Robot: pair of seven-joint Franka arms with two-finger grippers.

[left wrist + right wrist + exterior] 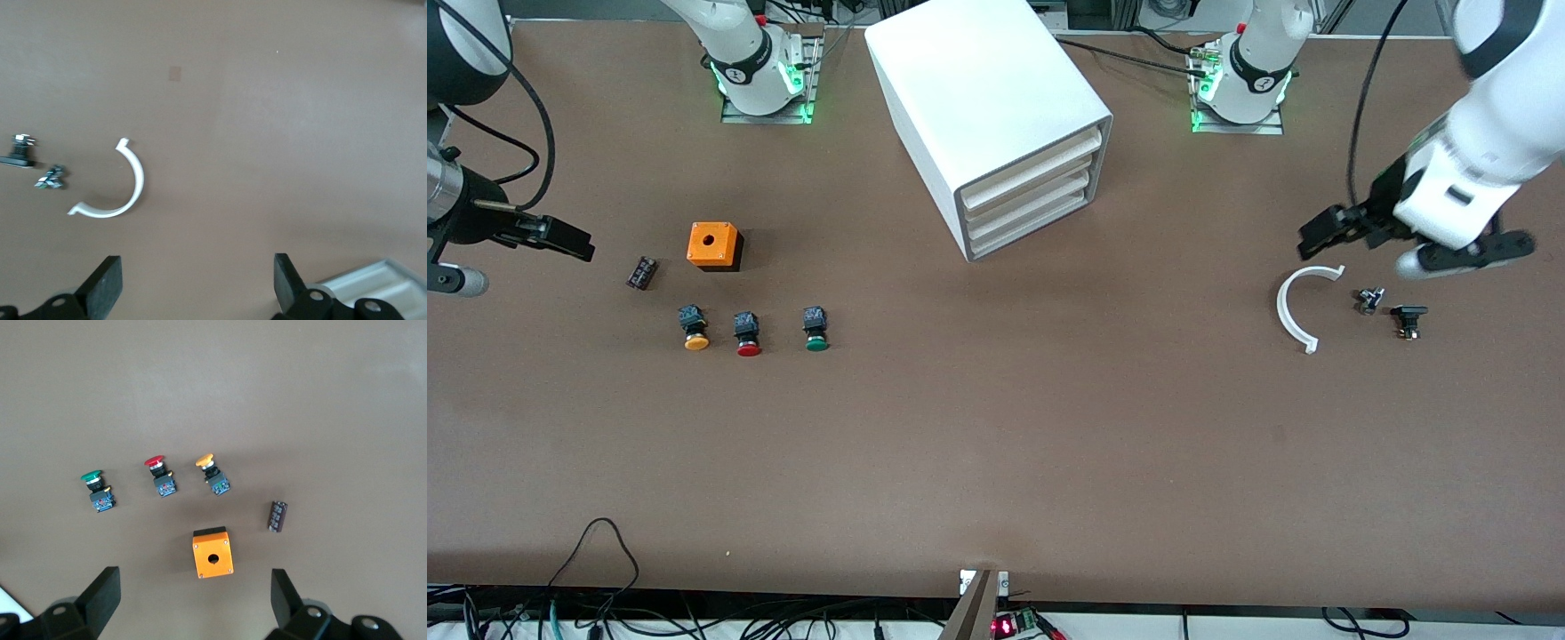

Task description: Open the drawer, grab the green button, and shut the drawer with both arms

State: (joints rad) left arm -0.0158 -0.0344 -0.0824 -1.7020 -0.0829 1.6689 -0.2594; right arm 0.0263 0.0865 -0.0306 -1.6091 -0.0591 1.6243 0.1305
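Robotics lab, brown table [996,462], bolted arm bases [763,76], trailing cables [605,569]

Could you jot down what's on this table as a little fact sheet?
cabinet: white, three drawers shut
lowest drawer: closed
green button: on table, in a row with red button and orange button
orange box: beside the row
left gripper: open, above white curved piece
right gripper: open, empty

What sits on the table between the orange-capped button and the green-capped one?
The red-capped button lies between the orange-capped button and the green-capped button, the three in a row. The front view and right wrist view both show it.
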